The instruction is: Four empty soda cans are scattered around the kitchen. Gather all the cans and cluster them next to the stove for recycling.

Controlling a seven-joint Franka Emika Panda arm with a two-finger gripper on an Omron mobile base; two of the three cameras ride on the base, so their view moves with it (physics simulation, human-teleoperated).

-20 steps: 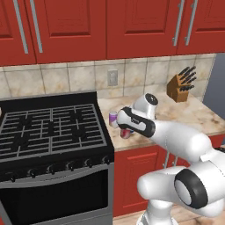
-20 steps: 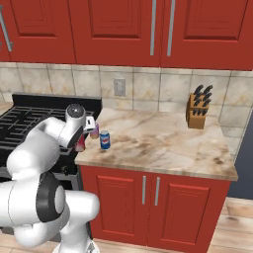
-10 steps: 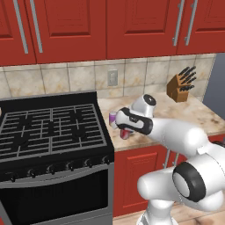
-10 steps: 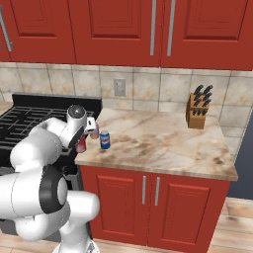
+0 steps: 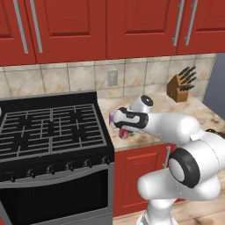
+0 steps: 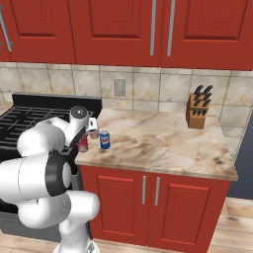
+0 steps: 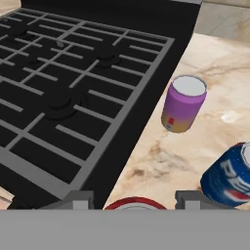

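Fingers [image 7: 133,199] clamp round red can [image 7: 135,203]; marble counter [image 7: 219,73], iron-grated stove [image 7: 73,73].

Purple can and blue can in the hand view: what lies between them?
Only bare marble counter lies between the purple can and the blue can, seen in the hand view; they stand apart.

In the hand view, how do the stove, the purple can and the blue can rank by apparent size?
1. stove, largest by far.
2. and 3. purple can and blue can: unsure, since the blue one is nearer and cut off by the frame.
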